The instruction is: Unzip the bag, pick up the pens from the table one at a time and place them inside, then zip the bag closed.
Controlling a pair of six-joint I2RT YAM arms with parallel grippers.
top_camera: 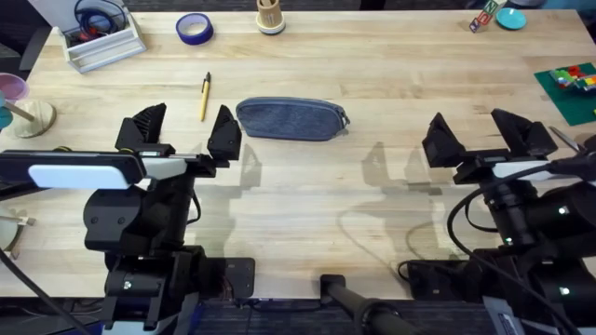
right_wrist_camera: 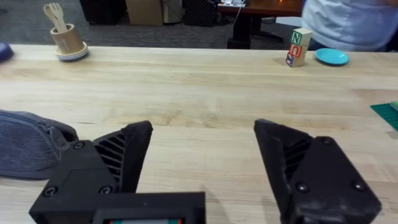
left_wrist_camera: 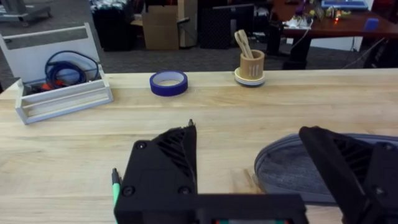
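Note:
The blue-grey bag (top_camera: 291,119) lies lengthwise on the table (top_camera: 307,205) just behind its middle, and its zip looks closed. A mustard-yellow pen (top_camera: 205,97) lies to the left of the bag. My left gripper (top_camera: 184,130) is open and hovers in front of the yellow pen, its right finger near the bag's left end. In the left wrist view the bag (left_wrist_camera: 292,171) sits beside one finger, and a green pen (left_wrist_camera: 115,186) peeks out past the other. My right gripper (top_camera: 482,138) is open and empty, well to the right of the bag (right_wrist_camera: 25,146).
At the back of the table stand a white tray of blue cables (top_camera: 98,37), a blue tape roll (top_camera: 194,28) and a wooden cup (top_camera: 270,17). Toy blocks (top_camera: 484,17) and a teal disc (top_camera: 510,17) sit at the back right. A green plate with bricks (top_camera: 573,79) lies at the right edge.

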